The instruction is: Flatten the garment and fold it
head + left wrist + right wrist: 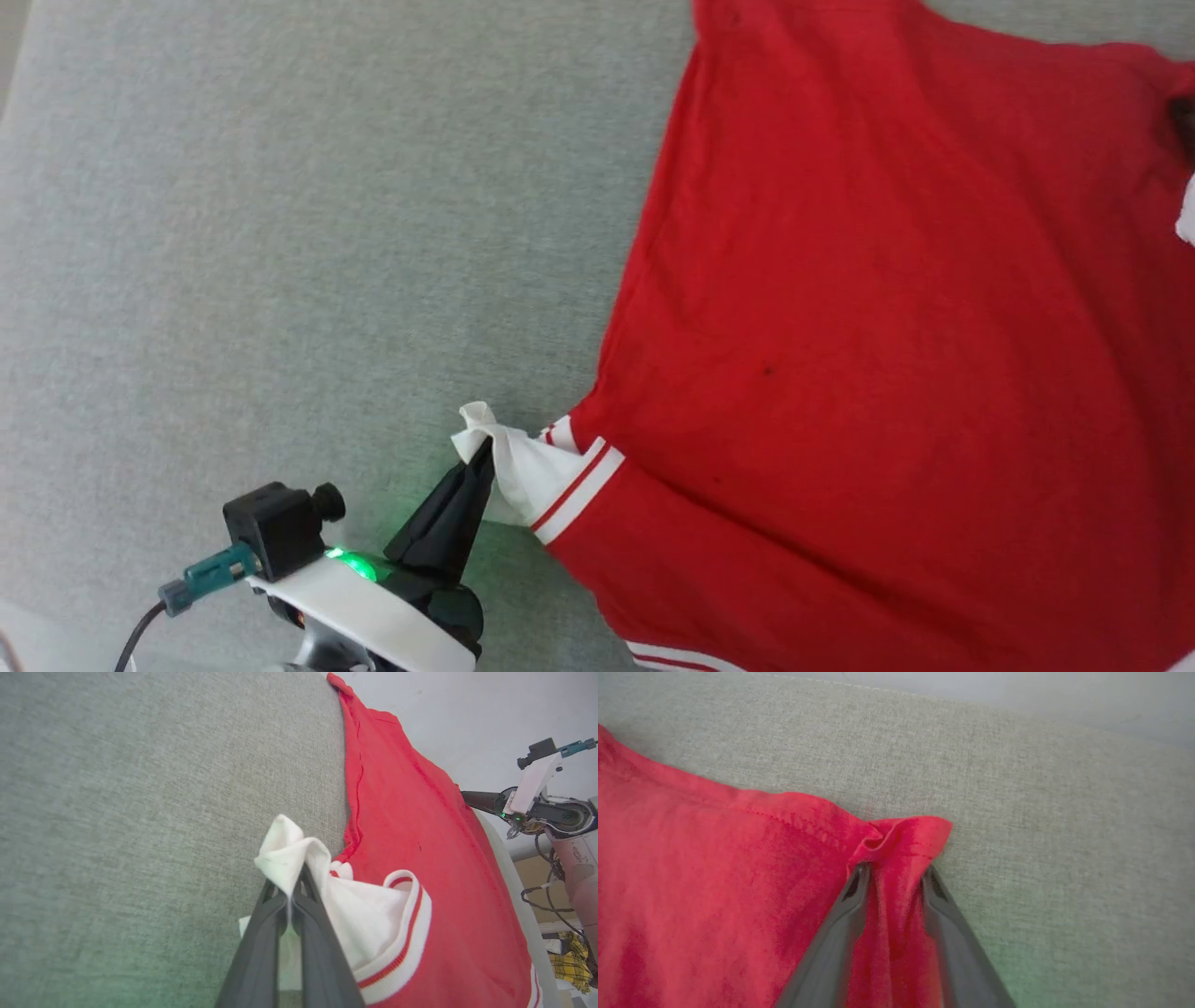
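Garment (pixel 887 327) lies spread across the right of the grey bench (pixel 280 233), plain red, its side edge slanting, with broad grey cloth to its left. Left hand (pixel 481 455) is clamped tight on the bunched white sleeve beside the striped trim. Right hand (pixel 894 872) straddles a puckered red hem corner near the bench's edge, fingers apart; whether it grips cannot be told.
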{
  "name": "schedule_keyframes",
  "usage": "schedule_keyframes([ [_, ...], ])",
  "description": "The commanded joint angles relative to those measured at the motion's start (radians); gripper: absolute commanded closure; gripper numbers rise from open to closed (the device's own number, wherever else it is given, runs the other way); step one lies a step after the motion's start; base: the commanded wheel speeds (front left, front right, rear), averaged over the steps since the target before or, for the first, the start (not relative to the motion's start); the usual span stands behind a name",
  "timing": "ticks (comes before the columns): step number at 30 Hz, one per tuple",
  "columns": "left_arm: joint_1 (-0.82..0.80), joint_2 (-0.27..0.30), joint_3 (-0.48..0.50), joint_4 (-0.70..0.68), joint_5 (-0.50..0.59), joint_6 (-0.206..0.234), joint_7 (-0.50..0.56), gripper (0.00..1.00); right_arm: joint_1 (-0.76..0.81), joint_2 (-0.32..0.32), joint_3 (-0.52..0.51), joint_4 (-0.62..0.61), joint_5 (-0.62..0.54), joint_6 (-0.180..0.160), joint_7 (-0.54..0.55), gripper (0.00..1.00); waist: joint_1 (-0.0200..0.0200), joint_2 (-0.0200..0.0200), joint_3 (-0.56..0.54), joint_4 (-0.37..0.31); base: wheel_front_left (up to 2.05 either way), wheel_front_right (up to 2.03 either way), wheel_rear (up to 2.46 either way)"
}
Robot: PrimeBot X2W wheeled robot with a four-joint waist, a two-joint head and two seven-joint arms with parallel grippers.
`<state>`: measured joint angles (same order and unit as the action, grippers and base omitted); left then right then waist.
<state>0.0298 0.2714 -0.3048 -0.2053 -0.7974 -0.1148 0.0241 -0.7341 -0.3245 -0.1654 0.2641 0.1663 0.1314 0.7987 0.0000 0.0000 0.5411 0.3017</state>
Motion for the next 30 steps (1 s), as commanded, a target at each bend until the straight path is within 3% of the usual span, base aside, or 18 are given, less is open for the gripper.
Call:
schedule_keyframes([
  [1, -0.017, 0.004, 0.000, 0.001, 0.009, -0.008, -0.008, 1.00, 0.018, 0.012, 0.001, 0.017, -0.006, -0.001, 0.001, 1.00, 0.0000, 0.0000, 0.007, 0.010, 0.00, 0.00, 0.00],
  [8, 0.010, 0.032, 0.012, -0.009, 0.015, 0.008, 0.003, 1.00, 0.042, 0.026, -0.006, 0.037, 0.013, -0.001, -0.120, 1.00, 0.0000, 0.0000, -0.095, -0.037, 0.00, 0.00, 0.00],
  [14, 0.067, 0.061, 0.024, -0.031, 0.013, 0.036, 0.024, 1.00, 0.122, 0.034, -0.024, -0.002, 0.023, -0.001, -0.217, 1.00, 0.0000, 0.0000, -0.208, -0.117, 0.00, 0.00, 0.00],
  [22, 0.124, 0.078, 0.031, -0.053, 0.011, 0.064, 0.037, 1.00, 0.410, 0.067, -0.132, -0.282, 0.092, -0.001, -0.204, 1.00, 0.0000, 0.0000, -0.284, -0.250, 0.00, 0.00, 0.00],
  [30, 0.138, 0.084, 0.030, -0.054, 0.020, 0.079, 0.037, 1.00, 0.886, 0.247, -0.348, -0.551, 0.149, -0.001, -0.142, 1.00, 0.0000, 0.0000, -0.295, -0.305, 0.00, 0.00, 0.00],
])
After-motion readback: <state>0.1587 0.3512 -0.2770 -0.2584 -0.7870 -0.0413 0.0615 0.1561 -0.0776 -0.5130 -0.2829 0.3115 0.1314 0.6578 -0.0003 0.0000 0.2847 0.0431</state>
